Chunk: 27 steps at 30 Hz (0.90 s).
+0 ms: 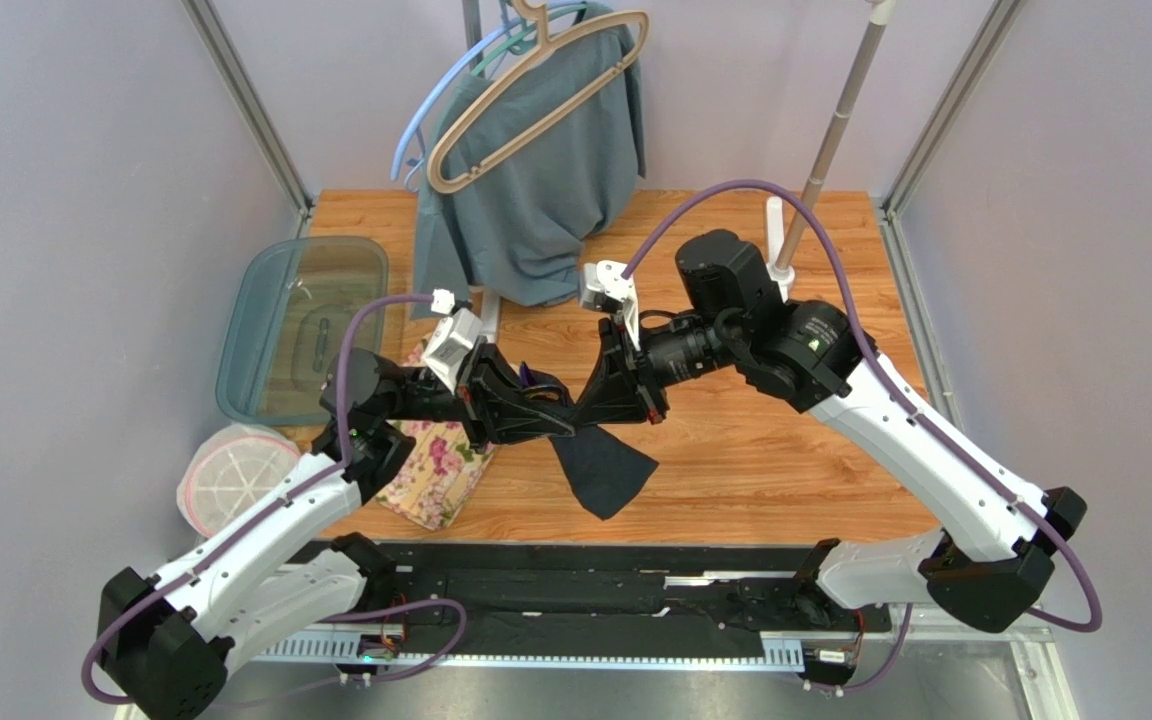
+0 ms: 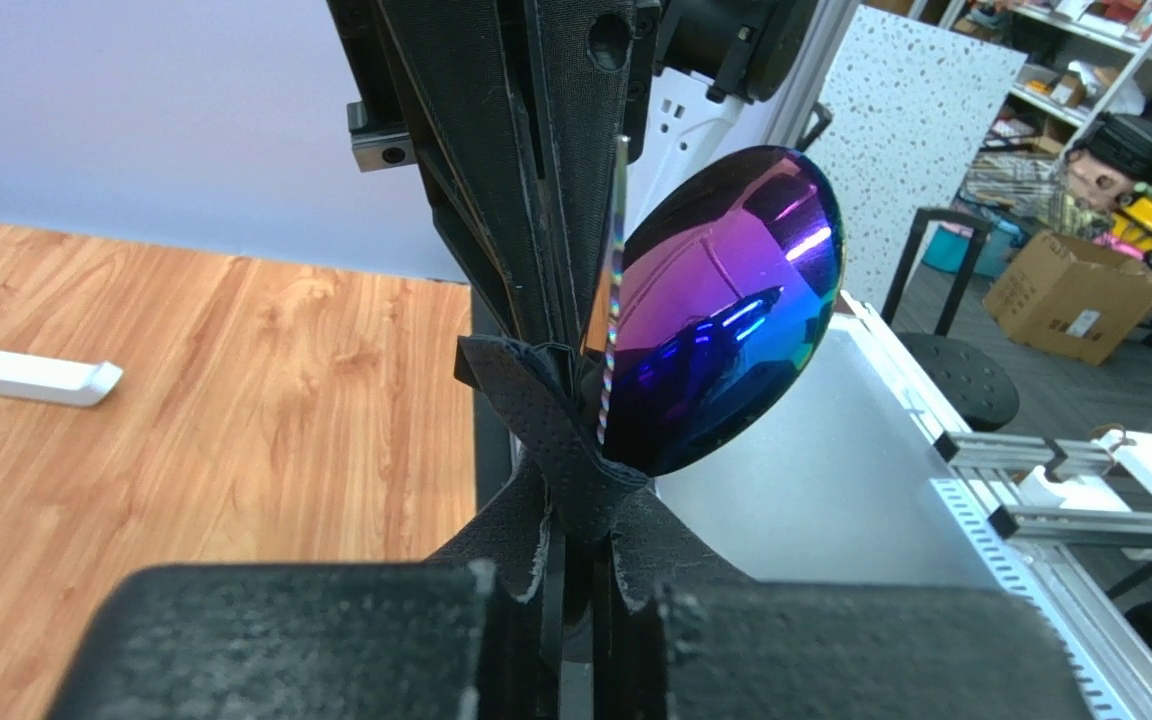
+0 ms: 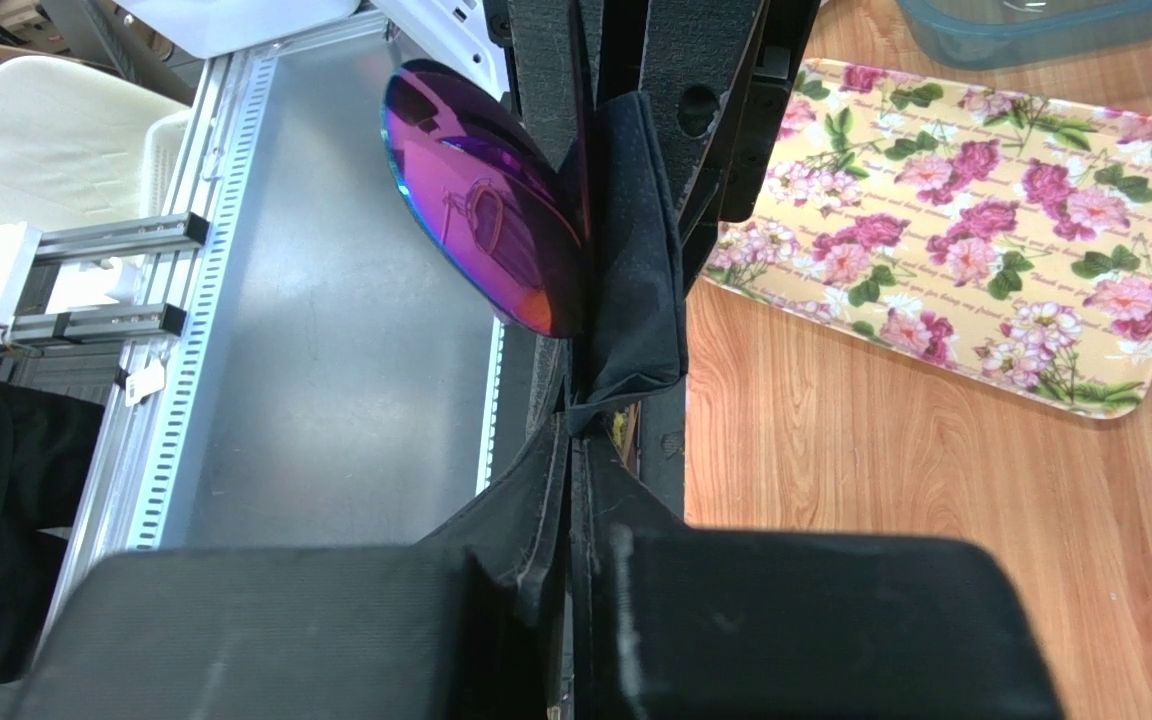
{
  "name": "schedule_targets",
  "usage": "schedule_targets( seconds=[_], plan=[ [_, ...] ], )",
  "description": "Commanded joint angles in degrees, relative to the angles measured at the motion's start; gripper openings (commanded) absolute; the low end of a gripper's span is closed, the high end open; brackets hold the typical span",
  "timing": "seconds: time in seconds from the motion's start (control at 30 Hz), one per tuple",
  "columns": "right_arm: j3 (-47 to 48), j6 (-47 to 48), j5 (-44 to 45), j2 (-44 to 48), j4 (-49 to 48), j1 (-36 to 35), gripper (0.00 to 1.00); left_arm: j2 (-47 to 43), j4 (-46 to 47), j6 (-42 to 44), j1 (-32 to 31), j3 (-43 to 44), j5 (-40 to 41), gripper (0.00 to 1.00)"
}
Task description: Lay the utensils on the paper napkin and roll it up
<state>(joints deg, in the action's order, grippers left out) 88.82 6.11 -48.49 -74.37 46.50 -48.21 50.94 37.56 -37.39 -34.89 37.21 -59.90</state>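
Note:
Both grippers meet above the middle of the table and pinch one black bundle between them. My left gripper [image 1: 545, 410] is shut on the paper napkin [image 1: 602, 468], which is wrapped round the utensils; one loose corner hangs down. In the left wrist view my left gripper [image 2: 585, 518] clamps the napkin [image 2: 552, 428], and the iridescent spoon bowl [image 2: 720, 308] sticks out above it. My right gripper [image 1: 612, 398] is shut on the same bundle from the other side. In the right wrist view my right gripper [image 3: 575, 458] grips the napkin [image 3: 635, 255] beside the spoon bowl [image 3: 485, 218]. Other utensils are hidden inside.
The floral mat [image 1: 440, 468] lies on the table left of the bundle and shows in the right wrist view [image 3: 988, 210]. A clear teal container [image 1: 304, 323] and a round white lid [image 1: 237, 477] sit at the left edge. A grey-teal garment [image 1: 537, 180] hangs at the back, with a white pole [image 1: 838, 120] to its right.

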Motion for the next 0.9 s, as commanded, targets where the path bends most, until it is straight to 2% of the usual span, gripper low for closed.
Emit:
schedule_targets(
  seconds=[0.0, 0.07, 0.13, 0.17, 0.23, 0.27, 0.37, 0.47, 0.57, 0.8, 0.87],
  plan=[
    [2.24, 0.92, 0.59, 3.18, -3.96, 0.04, 0.0, -1.19, 2.96, -1.11, -0.26, 0.76, -1.01, 0.0],
    [2.15, 1.01, 1.81, 3.7, -3.87, 0.04, 0.0, -1.19, 2.52, -1.37, -0.17, 0.76, -0.49, 0.0],
    [1.98, 0.57, 3.31, 4.23, -3.87, 0.39, 0.2, -1.37, 1.12, -1.11, -0.09, 1.19, -0.05, 0.0],
    [1.89, 0.22, 3.57, 4.58, -3.79, 1.0, 0.38, -1.54, -0.98, -1.11, -0.09, 1.54, 0.83, 0.0],
    [1.45, -0.83, 4.8, 5.81, -3.61, 1.88, 0.54, -1.72, -2.05, -1.72, 0.7, 2.07, 1.89, 0.0],
    [0.93, -0.92, 5.16, 6.25, -3.35, 2.5, 0.65, -1.81, -2.84, -2.33, 1.14, 2.25, 2.41, 0.0],
    [-1.01, -0.13, 7.0, 8.53, -1.33, 3.55, 0.75, -1.19, -3.64, -4.0, 3.42, 3.3, 3.03, 0.0],
    [-4.43, -0.4, 7.97, 11.61, -0.1, 4.26, 0.83, -0.4, -2.93, -5.24, 4.48, 4.62, 2.77, 0.0],
    [-8.29, 0.48, 9.64, 13.98, 1.39, 5.05, 0.85, -0.4, -3.54, -4.72, 4.48, 5.59, 3.12, 0.0],
    [-14.19, 0.13, 7.71, 16.8, 1.93, 6.37, 0.85, 0.13, -4.6, -3.92, 4.48, 8.57, 2.77, 0.0],
    [-14.02, 0.13, 6.75, 16.63, 1.75, 6.46, 0.79, 0.39, -5.04, -3.75, 4.48, 8.93, 2.51, 0.0]
  ],
)
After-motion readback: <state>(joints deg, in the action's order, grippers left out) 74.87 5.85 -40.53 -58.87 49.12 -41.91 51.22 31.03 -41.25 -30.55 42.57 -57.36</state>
